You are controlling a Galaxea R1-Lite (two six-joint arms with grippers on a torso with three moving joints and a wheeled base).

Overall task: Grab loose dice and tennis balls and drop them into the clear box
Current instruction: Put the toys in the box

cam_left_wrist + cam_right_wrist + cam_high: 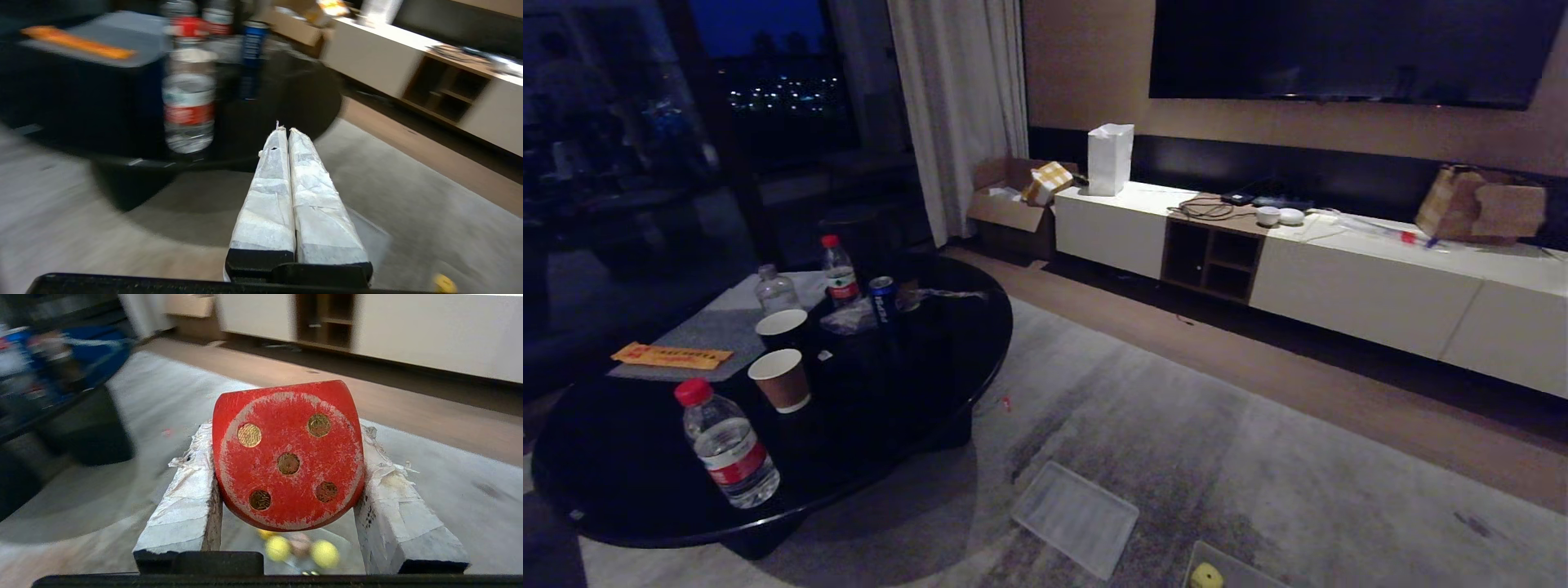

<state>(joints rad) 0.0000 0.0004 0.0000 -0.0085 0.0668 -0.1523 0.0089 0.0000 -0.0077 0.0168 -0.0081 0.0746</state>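
**Red die clamped in right gripper; left gripper empty**

Head view, largest first:
- Grey carpet (1258, 457) across the floor from 3 to 9 o'clock.
- Dark wall screen (1347, 49) at 1 o'clock; long white cabinet (1380, 286) below it, at 2 to 3 o'clock.
- Round black table (866, 384) at 9 o'clock, carrying water bottles (727, 445), two paper cups (780, 380) and a blue can (882, 298).
- Flat ribbed translucent lid (1074, 516) on carpet at 6 o'clock.
- Corner of clear box (1241, 572) at 5 o'clock, cut by frame edge, just beside lid. One yellow object (1206, 576) inside; ball or die cannot tell.

Neither arm seen in head view.

Right wrist view: right gripper (288, 498) pinching red die (288, 457) between taped fingers (188, 506), five-pip face toward camera. Below the die, blurred yellow and pale round things (300, 549) in the box, too smeared to name.

Left wrist view: left gripper (286, 132) with taped fingers pressed together, nothing between them, over carpet near table edge. Background motion-blurred.
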